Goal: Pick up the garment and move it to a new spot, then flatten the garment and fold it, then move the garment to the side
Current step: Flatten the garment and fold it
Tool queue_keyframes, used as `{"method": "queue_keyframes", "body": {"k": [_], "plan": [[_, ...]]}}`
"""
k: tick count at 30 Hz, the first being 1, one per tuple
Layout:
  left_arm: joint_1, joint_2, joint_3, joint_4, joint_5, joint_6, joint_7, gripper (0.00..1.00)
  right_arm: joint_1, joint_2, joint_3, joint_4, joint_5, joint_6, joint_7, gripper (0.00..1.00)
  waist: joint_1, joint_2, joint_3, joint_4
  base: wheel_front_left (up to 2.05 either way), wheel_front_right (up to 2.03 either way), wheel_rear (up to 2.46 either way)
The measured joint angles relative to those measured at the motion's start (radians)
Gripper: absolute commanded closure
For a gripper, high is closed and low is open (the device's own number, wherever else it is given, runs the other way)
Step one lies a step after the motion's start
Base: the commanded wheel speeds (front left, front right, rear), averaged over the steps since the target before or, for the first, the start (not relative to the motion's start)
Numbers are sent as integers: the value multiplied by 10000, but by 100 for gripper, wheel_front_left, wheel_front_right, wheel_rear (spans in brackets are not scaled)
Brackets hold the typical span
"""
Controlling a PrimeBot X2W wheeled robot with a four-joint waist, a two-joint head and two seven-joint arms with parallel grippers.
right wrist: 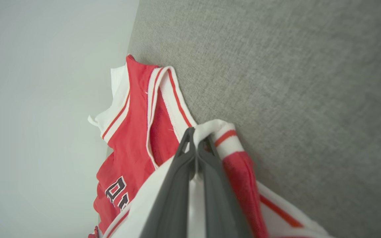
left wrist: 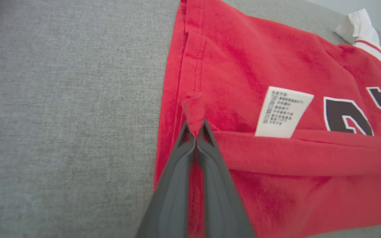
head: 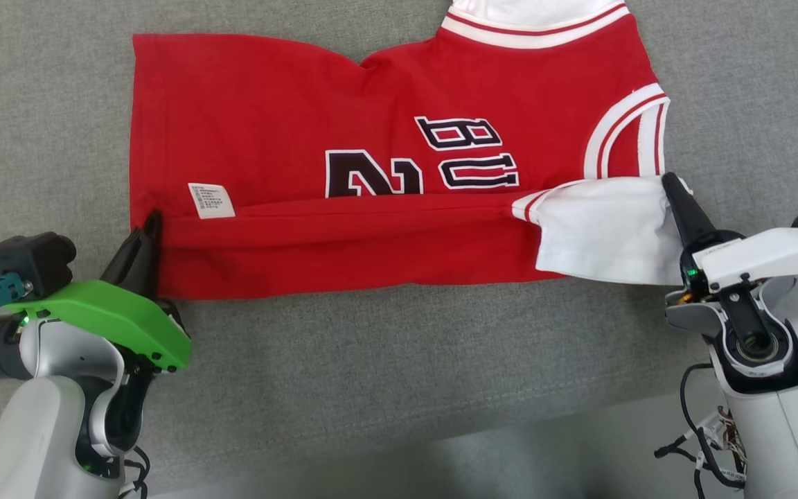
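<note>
left tool [head: 152,220]: fingers pressed together and clamped on the red hem of the garment [head: 288,118] at its left edge, where the turned-over strip ends (in the left wrist view a small tuck of red cloth sits pinched between the tips).
right tool [head: 670,184]: fingers also together, clamped on the white ribbed trim [right wrist: 222,130] at the garment's right end; the trim carries a red stripe.
bench [head: 371,360]: covered in grey woven cloth, with the garment lying on it between the two tools.
near strip [head: 343,249]: the garment's near edge is turned over onto the body, and its crease runs nearly straight from one tool to the other.
white sleeve [head: 600,232]: lies at the right end of that strip and spreads toward the near side, just beside the right tool.
care label [head: 210,200]: a small white tag with printing too fine to read, resting just above the crease near the left tool.
lettering [head: 468,152]: dark letters outlined in white, lying sideways; the crease cuts off the lower part of the numeral.
garment body: red, mostly flat, with a shallow dip along its far edge.
neck band [head: 537,33]: white with a red stripe, at the far right (white cloth shows beyond it).
</note>
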Motion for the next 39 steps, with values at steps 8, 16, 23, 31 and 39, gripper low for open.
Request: {"method": "queue_keyframes", "body": {"k": [8,16,23,31,39], "plan": [[-158,-52,-17,393,15,0,-21,97,-314,2,297,219,-169,0,2,72,0,0,-87,78,0,0,0],[-203,-125,-86,639,15,-2,-180,27,-372,-46,422,389,-291,8,33,0,0,0,-201,127,0,0,0],[-200,-201,-111,1005,13,-8,-288,0,-365,-117,525,466,-351,44,44,0,0,0,-436,62,0,0,0],[-178,-337,-125,1162,10,-17,-500,0,-65,-259,573,552,-449,44,100,0,0,0,-814,-29,0,0,0],[102,-314,-104,1315,8,-19,-537,0,293,-430,502,495,-523,50,96,0,0,0,-1256,-127,0,0,0]]}}
